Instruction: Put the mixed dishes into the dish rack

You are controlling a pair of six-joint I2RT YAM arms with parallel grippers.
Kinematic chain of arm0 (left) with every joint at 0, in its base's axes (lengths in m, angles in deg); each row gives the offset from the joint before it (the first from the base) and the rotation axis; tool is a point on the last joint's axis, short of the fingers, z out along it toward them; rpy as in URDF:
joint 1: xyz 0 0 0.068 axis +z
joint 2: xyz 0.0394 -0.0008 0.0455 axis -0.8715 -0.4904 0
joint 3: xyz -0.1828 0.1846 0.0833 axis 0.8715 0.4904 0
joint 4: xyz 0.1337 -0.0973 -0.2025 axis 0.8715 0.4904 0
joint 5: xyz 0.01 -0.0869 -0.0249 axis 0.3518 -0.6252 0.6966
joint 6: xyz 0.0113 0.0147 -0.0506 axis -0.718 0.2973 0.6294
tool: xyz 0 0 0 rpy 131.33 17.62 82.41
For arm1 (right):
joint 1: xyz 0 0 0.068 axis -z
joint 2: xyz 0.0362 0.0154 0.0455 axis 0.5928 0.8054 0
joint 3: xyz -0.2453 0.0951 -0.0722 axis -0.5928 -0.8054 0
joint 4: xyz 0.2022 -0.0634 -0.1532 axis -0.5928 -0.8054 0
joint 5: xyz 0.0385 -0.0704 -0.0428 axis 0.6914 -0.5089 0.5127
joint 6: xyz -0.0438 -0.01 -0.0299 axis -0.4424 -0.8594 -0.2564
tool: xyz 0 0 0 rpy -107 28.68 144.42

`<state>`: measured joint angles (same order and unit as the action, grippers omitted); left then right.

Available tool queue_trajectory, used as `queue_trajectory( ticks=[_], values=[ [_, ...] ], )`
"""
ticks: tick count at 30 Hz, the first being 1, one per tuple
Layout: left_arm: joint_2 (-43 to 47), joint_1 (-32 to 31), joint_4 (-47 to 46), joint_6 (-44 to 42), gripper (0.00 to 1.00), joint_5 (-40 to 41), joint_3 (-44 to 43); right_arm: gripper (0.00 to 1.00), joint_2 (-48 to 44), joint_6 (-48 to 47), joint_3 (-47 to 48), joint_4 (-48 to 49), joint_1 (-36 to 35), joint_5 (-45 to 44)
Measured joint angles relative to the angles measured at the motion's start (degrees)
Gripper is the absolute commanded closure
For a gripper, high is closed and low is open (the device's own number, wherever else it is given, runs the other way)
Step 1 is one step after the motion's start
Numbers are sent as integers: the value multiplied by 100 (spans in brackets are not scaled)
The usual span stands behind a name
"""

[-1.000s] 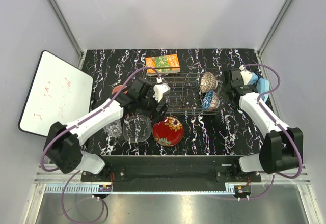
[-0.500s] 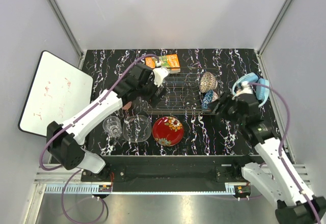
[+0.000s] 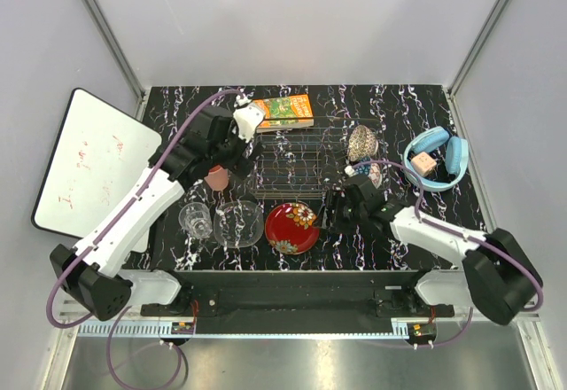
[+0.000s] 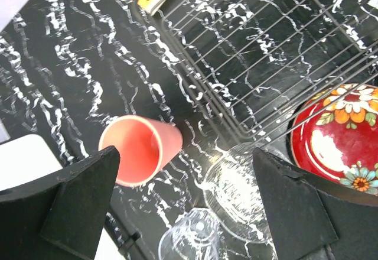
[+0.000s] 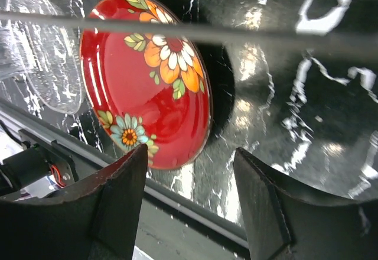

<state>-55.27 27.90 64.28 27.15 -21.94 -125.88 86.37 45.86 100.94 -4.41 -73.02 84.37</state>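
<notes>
Top external: shows left gripper (image 3: 230, 152) spread wide over salmon-pink cup (image 3: 215, 177), just left of dish rack (image 3: 297, 155). Puts right gripper (image 3: 337, 207) parted and empty beside red floral plate (image 3: 291, 227) on table (image 3: 399, 106), in front of rack. Places clear drinking glass (image 3: 196, 220) and clear glass bowl (image 3: 237, 223) left of plate. Has brownish patterned bowl (image 3: 361, 142) and blue patterned bowl (image 3: 370, 174) inside rack's right end.

Left wrist: looks down on cup standing upright, untouched, below wide-open left gripper (image 4: 184, 153).

Right wrist: frames plate beyond parted, empty right gripper (image 5: 189, 153), rack wire crossing top.

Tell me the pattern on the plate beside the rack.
Red plate with orange and blue flowers and green leaves; clearest in the right wrist view.
</notes>
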Motion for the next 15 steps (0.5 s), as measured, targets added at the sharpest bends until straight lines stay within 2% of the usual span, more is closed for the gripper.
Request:
queue_trajectory(
  ticks=[10,15],
  values=[
    [160,7,127,-11,1,72,184,35,1019,116,37,1034,-363,-83],
    [160,13,131,-17,1,87,184,44,1198,258,85,1215,-466,-365]
  ],
)
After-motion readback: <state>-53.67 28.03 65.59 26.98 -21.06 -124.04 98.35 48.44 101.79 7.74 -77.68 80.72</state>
